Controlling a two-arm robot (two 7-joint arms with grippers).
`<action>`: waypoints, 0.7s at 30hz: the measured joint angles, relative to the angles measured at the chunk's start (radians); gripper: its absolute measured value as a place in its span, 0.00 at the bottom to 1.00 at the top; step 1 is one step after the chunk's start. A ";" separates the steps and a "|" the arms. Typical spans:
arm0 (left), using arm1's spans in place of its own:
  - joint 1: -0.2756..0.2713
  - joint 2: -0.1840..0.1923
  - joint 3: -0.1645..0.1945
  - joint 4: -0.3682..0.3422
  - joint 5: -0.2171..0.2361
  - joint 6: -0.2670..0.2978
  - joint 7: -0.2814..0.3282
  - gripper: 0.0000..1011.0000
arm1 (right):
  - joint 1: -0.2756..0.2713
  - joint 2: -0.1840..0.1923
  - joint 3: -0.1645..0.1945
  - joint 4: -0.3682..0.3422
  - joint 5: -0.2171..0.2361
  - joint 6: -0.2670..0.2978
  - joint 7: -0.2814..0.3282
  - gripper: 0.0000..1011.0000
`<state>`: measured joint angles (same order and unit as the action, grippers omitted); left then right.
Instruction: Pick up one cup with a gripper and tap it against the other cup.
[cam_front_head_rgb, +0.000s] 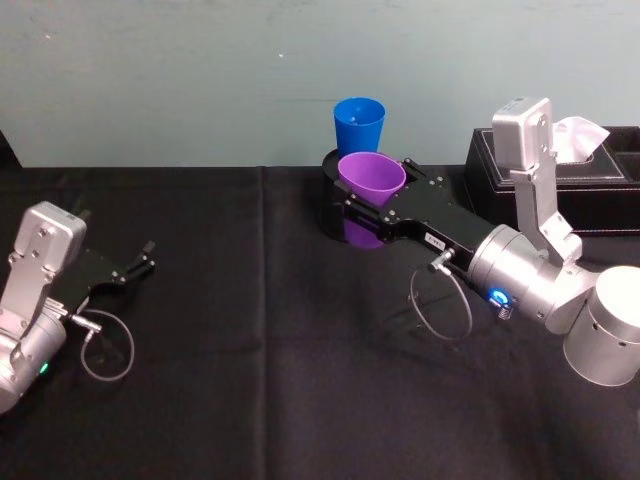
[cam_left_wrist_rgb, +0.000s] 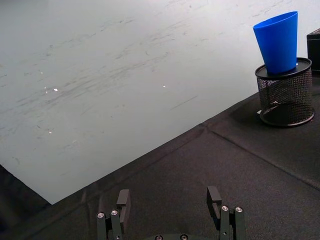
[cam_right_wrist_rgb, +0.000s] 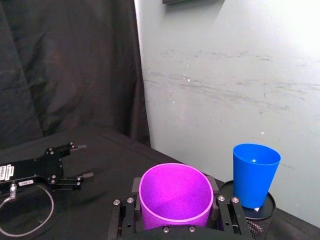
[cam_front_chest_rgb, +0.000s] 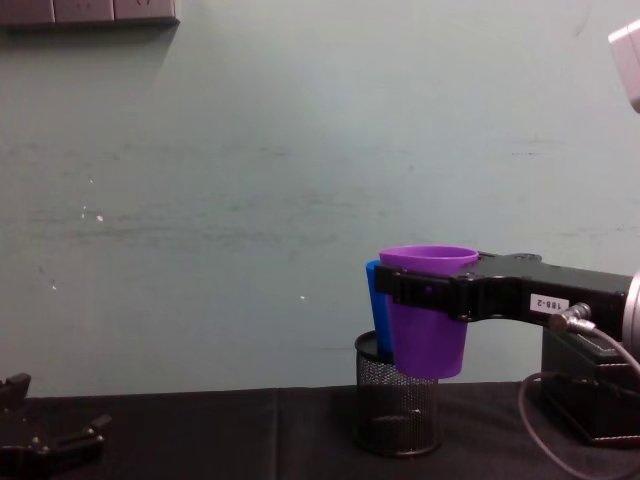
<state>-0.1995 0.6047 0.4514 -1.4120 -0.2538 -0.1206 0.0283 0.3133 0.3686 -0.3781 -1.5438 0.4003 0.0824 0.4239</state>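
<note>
Tumblers of smooth, tapered plastic stand close together. The purple tumbler (cam_front_head_rgb: 370, 175) is clamped in the right tool (cam_front_head_rgb: 372, 192), upright and clear of the black-clothed bench (cam_front_head_rgb: 260, 340). It is just in front of the blue tumbler (cam_front_head_rgb: 359, 122), which stands on an upturned black mesh pen holder (cam_left_wrist_rgb: 286, 95). Whether the two touch cannot be told, and in the chest view purple hides most of blue. The left tool (cam_front_head_rgb: 143, 258) sits at the bench's left, fingers spread.

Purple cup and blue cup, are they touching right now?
Apart. The right wrist view shows a gap between the purple cup, held by the right gripper, and the blue cup.
</note>
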 joint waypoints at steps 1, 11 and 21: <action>0.000 0.000 0.000 0.000 0.000 0.000 0.000 0.99 | 0.000 0.000 0.000 0.000 0.000 0.000 0.000 0.73; 0.000 0.000 0.000 0.000 0.000 0.000 0.000 0.99 | 0.000 0.000 0.000 0.000 0.000 0.000 0.001 0.73; 0.000 0.000 0.000 0.000 0.000 0.000 0.000 0.99 | 0.000 0.000 0.000 0.000 0.000 0.000 0.001 0.73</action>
<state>-0.1995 0.6047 0.4514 -1.4120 -0.2539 -0.1205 0.0283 0.3133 0.3686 -0.3782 -1.5437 0.4001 0.0819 0.4249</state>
